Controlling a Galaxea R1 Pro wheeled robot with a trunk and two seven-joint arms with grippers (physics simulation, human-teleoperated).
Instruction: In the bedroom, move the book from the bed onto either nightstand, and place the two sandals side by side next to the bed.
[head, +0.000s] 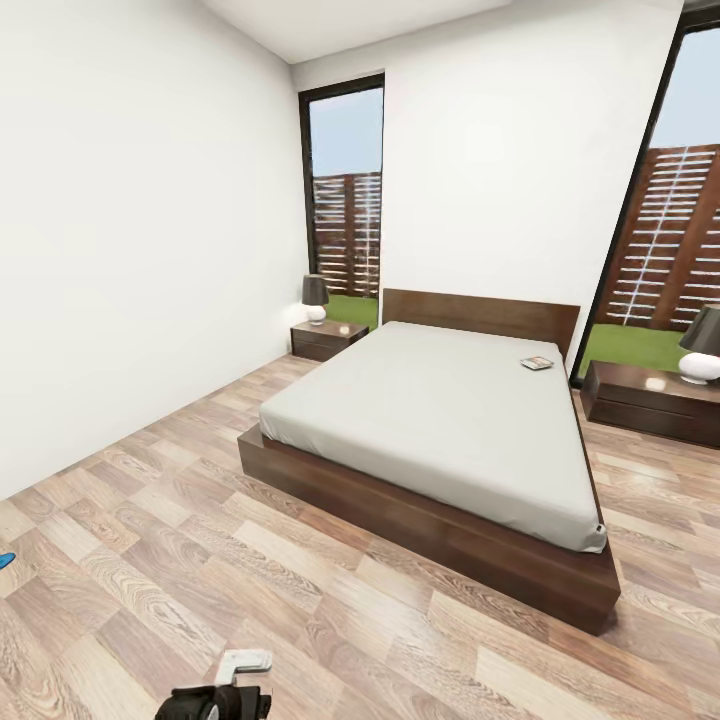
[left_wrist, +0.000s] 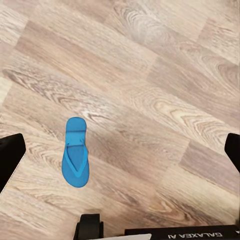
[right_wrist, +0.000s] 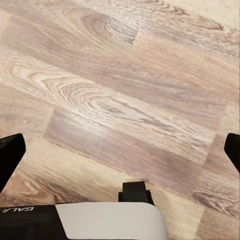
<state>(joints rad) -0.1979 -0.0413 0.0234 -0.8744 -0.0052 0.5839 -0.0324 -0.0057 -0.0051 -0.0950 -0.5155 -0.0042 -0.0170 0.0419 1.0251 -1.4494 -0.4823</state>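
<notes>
Where floor shows, flat bright-blue sandal (left_wrist: 75, 152) w/ thong strap.

We see the bed (head: 440, 420), a low dark-brown platform with a plain off-white mattress, standing headboard to the white wall. The book (head: 537, 363) lies flat on the mattress near the headboard, on the right side. A nightstand (head: 327, 339) flanks the bed on the left, another nightstand (head: 650, 398) on the right. One blue sandal (left_wrist: 75, 152) lies flat, strap up, on the plank floor.
</notes>
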